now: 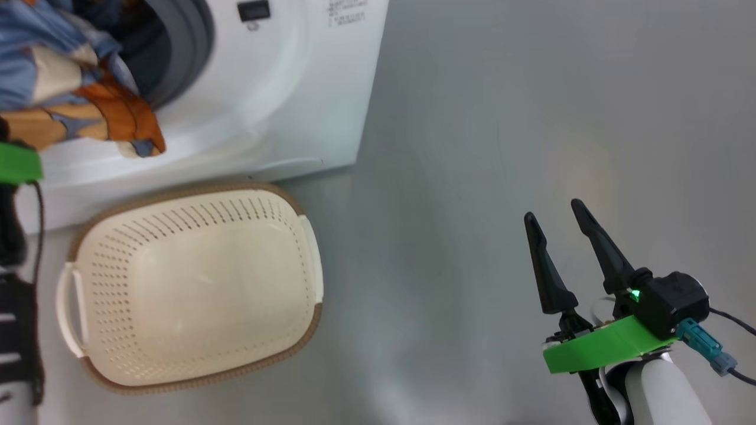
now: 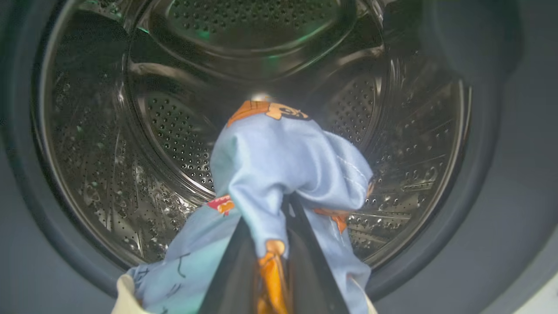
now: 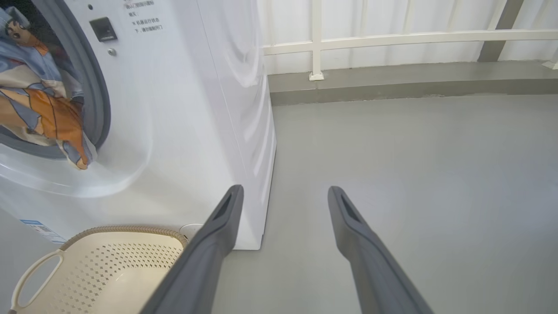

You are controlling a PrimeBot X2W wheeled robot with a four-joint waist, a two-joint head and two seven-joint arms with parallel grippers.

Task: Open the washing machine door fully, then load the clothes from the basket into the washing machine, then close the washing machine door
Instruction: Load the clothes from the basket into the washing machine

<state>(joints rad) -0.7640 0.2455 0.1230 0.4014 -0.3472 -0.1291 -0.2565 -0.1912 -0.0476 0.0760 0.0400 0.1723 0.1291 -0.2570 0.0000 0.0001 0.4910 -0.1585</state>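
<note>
Left wrist view: clamping light blue printed clothes (image 2: pixel 279 161) in the left pincer (image 2: pixel 285 207) at the mouth of the washing machine's (image 2: pixel 505 183) steel drum (image 2: pixel 130 165). Holding the right pincer (image 1: pixel 552 211) spread wide over the floor (image 1: pixel 502 118), apart from the cream basket (image 1: pixel 195 283).

The washing machine (image 1: pixel 283 88) runs off the head view's top and left edges, and the print (image 1: pixel 347 12) on its front is too blurred to read. The clothes (image 1: pixel 71 88) are cut by that left edge too. In the left wrist view the left arm's fingers (image 2: pixel 311 266) have their tips buried in fabric that runs off the bottom edge. In the right wrist view the basket (image 3: pixel 130 229) is cut by the bottom edge and partly hidden behind a right finger (image 3: pixel 205 257). The blue label (image 3: pixel 41 230) is too small to read.
</note>
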